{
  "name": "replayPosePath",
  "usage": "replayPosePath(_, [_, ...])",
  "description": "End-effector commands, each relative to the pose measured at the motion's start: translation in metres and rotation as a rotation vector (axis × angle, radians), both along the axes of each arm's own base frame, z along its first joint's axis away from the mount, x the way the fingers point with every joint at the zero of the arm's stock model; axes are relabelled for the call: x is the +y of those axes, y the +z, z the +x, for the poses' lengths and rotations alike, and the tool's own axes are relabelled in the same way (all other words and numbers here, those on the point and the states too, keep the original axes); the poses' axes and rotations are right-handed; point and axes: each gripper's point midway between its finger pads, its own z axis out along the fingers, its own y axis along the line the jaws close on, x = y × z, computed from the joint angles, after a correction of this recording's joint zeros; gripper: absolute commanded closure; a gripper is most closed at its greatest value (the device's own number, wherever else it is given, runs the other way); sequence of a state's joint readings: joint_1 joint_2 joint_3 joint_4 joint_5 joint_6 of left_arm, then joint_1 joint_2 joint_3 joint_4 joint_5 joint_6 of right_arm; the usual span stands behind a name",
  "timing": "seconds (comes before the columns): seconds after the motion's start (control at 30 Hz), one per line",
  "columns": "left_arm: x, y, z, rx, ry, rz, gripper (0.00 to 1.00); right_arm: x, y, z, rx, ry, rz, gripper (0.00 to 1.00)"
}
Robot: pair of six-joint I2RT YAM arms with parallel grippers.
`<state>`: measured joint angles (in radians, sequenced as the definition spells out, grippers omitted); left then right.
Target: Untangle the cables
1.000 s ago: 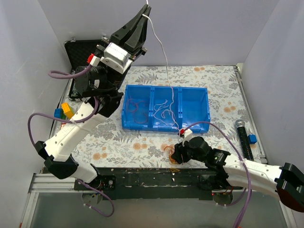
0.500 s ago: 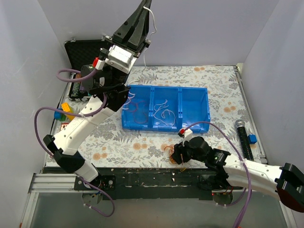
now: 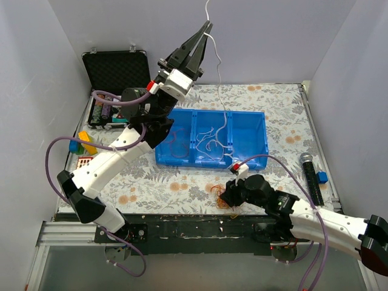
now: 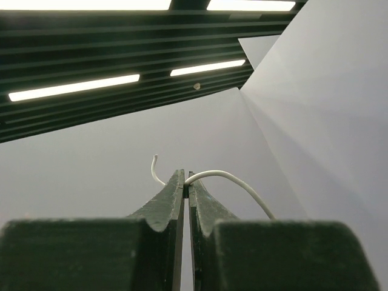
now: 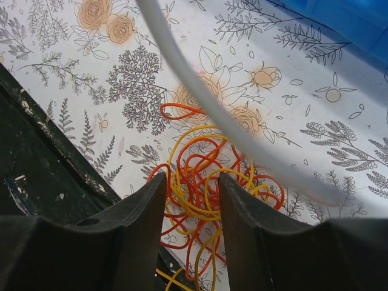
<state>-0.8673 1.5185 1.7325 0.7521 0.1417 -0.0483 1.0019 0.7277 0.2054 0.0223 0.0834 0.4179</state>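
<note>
Cables lay in three places. One white cable (image 3: 225, 124) hung from the left gripper (image 3: 207, 25), which was raised high over the far side of the table. It dropped across the one blue bin (image 3: 200, 161) toward the right gripper (image 3: 226, 197); its lower end could not be made out. In the left wrist view the two fingers (image 4: 173, 194) were pressed together on that white cable (image 4: 233, 180), and a short curled end stood up past the tips.

The bin had three compartments. The left one held a few dark red strands (image 3: 176, 140) and the middle one several loose white strands (image 3: 211, 143), too thin to count.

One tangle (image 5: 200, 182) lay on the flowered cloth (image 3: 151, 182) near the front edge, outside the bin. It was a fist of thin loops, orange and red with some yellow, coiled over one another so that no single wire could be followed. The right gripper's two fingers were spread to either side above it; whether they touched it could not be told.

Elsewhere sat one microphone (image 3: 309, 176) with one blue block (image 3: 322, 177) just beside it. One open black case (image 3: 115, 63) stood at the far left, and near it one yellow block (image 3: 86, 140) lay against a second blue block (image 3: 74, 145).
</note>
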Motion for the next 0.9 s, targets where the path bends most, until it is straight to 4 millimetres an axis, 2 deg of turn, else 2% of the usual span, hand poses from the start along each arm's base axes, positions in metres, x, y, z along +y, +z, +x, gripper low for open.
replayPosePath(0.0, [0.009, 0.000, 0.000, 0.000, 0.030, -0.031, 0.99, 0.006, 0.019, 0.007, -0.028, -0.026, 0.050, 0.53])
replayPosePath(0.5, [-0.023, -0.036, 0.046, 0.065, 0.075, -0.007, 0.98, -0.002, 0.023, 0.010, -0.043, -0.087, 0.085, 0.55])
replayPosePath(0.77, [-0.026, -0.067, 0.083, 0.131, 0.133, 0.011, 0.97, -0.007, 0.021, 0.009, -0.042, -0.092, 0.075, 0.55])
replayPosePath(0.87, [-0.024, -0.069, 0.090, 0.127, 0.145, 0.007, 0.97, -0.008, 0.021, 0.008, -0.039, -0.091, 0.075, 0.55])
